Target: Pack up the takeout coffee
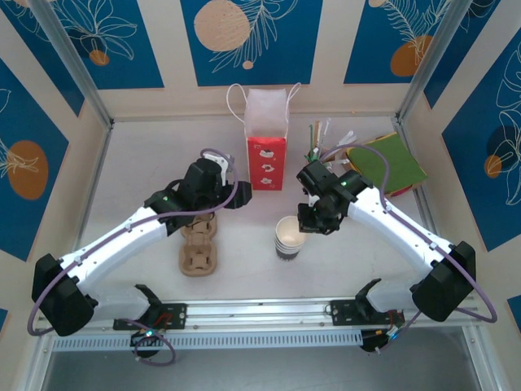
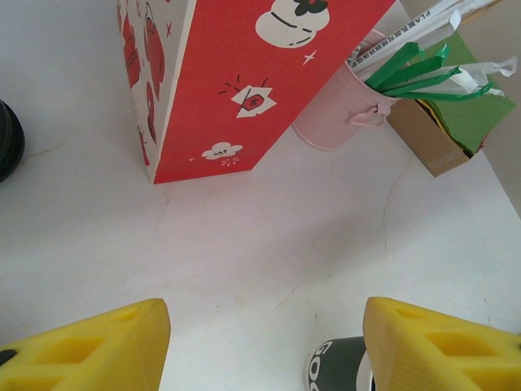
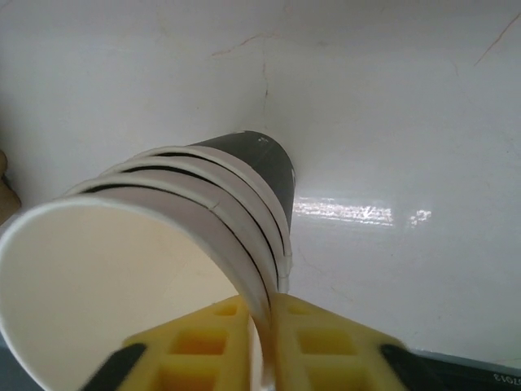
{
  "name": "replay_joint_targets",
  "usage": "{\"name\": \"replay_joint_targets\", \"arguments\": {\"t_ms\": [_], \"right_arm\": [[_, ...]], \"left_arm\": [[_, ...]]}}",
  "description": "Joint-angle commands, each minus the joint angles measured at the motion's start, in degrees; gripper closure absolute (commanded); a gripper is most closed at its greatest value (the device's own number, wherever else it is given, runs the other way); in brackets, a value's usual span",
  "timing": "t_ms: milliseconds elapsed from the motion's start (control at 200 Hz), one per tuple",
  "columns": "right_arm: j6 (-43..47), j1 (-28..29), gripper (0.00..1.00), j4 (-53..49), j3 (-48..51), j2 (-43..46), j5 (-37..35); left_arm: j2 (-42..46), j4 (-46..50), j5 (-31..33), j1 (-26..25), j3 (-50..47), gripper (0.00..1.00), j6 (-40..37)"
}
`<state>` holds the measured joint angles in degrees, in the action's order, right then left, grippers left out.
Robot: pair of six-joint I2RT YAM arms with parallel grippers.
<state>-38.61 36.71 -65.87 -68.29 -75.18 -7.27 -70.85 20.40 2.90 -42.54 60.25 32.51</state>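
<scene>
Toward the desk's near edge, left of centre, a cardboard cup carrier (image 1: 199, 259) lies partly under the left arm. Mid-desk, the right claw (image 3: 262, 308) pinches the rim of a stack of lidless cups (image 1: 288, 236), whose dark base rests on the desk. The left claw (image 2: 264, 326) hangs spread, gripping nothing, before a red paper bag (image 1: 267, 161) standing toward the far edge. Beside the bag's left side, a sliver of round black lid appears to be the takeout coffee (image 2: 6, 140); the rest is cut off. A pink cup (image 2: 335, 122) of stirrers stands right of the bag, and a green-topped box (image 1: 392, 163) lies toward the far right corner.
</scene>
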Motion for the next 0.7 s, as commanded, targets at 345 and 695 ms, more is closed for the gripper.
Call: {"name": "replay_joint_targets", "arguments": {"t_ms": [345, 695], "right_arm": [[4.9, -9.7, 0.95, -2.4, 0.5, 3.1, -0.5], [11.9, -26.7, 0.95, -2.2, 3.4, 6.0, -1.5]], "left_arm": [[1.9, 1.4, 1.0, -0.3, 0.1, 0.35, -1.3], [2.6, 3.0, 1.3, -0.3, 1.0, 0.33, -2.0]]}}
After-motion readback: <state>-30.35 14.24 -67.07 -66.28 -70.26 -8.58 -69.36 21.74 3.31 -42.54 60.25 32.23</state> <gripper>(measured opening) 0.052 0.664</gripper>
